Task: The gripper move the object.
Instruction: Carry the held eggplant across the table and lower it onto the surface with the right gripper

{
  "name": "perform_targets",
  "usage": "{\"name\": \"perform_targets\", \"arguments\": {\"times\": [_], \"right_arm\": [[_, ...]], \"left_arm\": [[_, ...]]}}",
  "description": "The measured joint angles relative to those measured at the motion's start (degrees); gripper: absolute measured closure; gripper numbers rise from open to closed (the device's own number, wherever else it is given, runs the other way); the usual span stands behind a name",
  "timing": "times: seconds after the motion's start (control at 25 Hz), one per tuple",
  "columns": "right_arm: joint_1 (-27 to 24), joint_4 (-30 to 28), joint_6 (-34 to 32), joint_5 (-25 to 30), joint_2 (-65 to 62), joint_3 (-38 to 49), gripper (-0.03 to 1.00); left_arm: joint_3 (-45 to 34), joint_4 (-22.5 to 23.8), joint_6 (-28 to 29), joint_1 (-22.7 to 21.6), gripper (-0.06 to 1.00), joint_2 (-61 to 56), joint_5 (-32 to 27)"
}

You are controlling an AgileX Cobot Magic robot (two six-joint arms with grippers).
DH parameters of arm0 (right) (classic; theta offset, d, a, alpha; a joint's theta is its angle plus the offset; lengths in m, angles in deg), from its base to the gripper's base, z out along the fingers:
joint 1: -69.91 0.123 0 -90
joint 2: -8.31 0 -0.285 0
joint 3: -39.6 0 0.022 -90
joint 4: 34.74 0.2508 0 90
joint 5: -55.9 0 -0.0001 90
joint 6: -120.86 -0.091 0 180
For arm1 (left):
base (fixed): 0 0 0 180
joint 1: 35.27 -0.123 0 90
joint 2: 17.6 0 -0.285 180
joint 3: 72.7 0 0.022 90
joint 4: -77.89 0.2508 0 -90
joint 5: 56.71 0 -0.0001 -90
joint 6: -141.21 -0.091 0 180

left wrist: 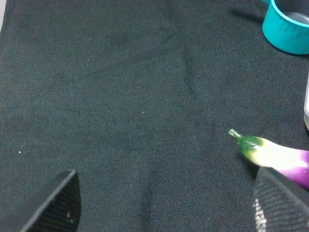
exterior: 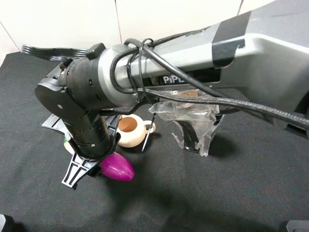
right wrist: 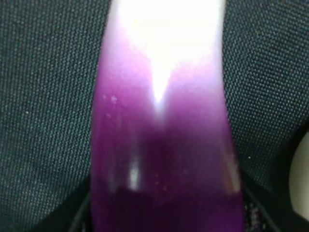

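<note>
Right, I'm on the grab itself here: the right gripper [exterior: 89, 164], reaching across from the right side on the big grey arm, points straight down over the eggplant [exterior: 117, 167] at the near left of the black surface [exterior: 217, 193]. Its wrist camera is filled with the glossy purple body fading to white, and I can see a dark sliver of its fingers [right wrist: 81, 218] pressed against each flank, so I read them as narrowed onto the eggplant, holding it around the fat part. From the high camera the rounded purple end pokes out to one side of the fingers and the green and white stem end peeks out on the left side of the wrist. I can't tell whether it is off the cloth or resting on it. The left gripper [left wrist: 169, 200] is idle nearby, its fingers [left wrist: 55, 205] spread wide with nothing but cloth between them. The green stem and white neck lie just beside one of them, not between. So my call is that the grasp is made and the release is what's next: the fingers open, right where they are. That glossy skin looks slippery, and the cream pot [exterior: 131, 130] and crinkled plastic bag [exterior: 193, 118] sit close behind, so I'd keep the opening fingers away from them.
</note>
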Motion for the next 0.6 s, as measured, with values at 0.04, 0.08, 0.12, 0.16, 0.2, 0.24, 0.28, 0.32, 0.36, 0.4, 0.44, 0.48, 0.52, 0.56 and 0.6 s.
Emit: {"name": "perform_targets", "arguments": {"times": [0.04, 0.08, 0.12, 0.16, 0.2, 0.24, 0.28, 0.32, 0.36, 0.4, 0.44, 0.48, 0.52, 0.56, 0.6], "right_arm": [[0.0, -0.1, 0.0, 0.0, 0.0, 0.0, 0.58], [0.0, -0.2, 0.0, -0.1, 0.0, 0.0, 0.58], [0.0, -0.3, 0.0, -0.1, 0.0, 0.0, 0.58], [0.0, -0.3, 0.0, -0.3, 0.0, 0.0, 0.58], [0.0, -0.3, 0.0, -0.3, 0.0, 0.0, 0.58], [0.0, -0.3, 0.0, -0.4, 0.0, 0.0, 0.58], [0.0, -0.3, 0.1, -0.6, 0.2, 0.0, 0.58], [0.0, -0.3, 0.1, -0.7, 0.5, 0.0, 0.58], [0.0, -0.3, 0.1, -0.8, 0.8, 0.0, 0.58], [0.0, -0.3, 0.1, -0.9, 1.2, 0.0, 0.58], [0.0, -0.4, 0.1, -1.0, 1.6, 0.0, 0.58], [0.0, -0.4, 0.1, -1.1, 1.7, 0.0, 0.58], [0.0, -0.5, 0.1, -1.1, 1.9, 0.0, 0.58], [0.0, -0.5, 0.1, -1.2, 1.9, 0.0, 0.58], [0.0, -0.5, 0.1, -1.4, 1.9, 0.0, 0.58]], "left_arm": [[0.0, 0.0, 0.0, 0.0, 0.18, 0.0, 0.0], [0.0, 0.0, 0.0, 0.0, 0.18, 0.0, 0.0], [0.0, 0.0, 0.0, 0.0, 0.18, 0.0, 0.0], [0.0, 0.0, 0.0, 0.0, 0.18, 0.0, 0.0], [0.0, 0.0, 0.0, 0.0, 0.18, 0.0, 0.0], [0.0, 0.0, 0.0, 0.0, 0.18, 0.0, 0.0], [0.0, 0.0, 0.0, 0.0, 0.18, 0.0, 0.0], [0.0, 0.0, 0.0, 0.0, 0.18, 0.0, 0.0], [0.0, 0.0, 0.0, 0.0, 0.18, 0.0, 0.0], [0.0, 0.0, 0.0, 0.0, 0.18, 0.0, 0.0], [0.0, 0.0, 0.0, 0.0, 0.18, 0.0, 0.0], [0.0, 0.0, 0.0, 0.0, 0.18, 0.0, 0.0], [0.0, 0.0, 0.0, 0.0, 0.18, 0.0, 0.0], [0.0, 0.0, 0.0, 0.0, 0.18, 0.0, 0.0], [0.0, 0.0, 0.0, 0.0, 0.18, 0.0, 0.0]]}}
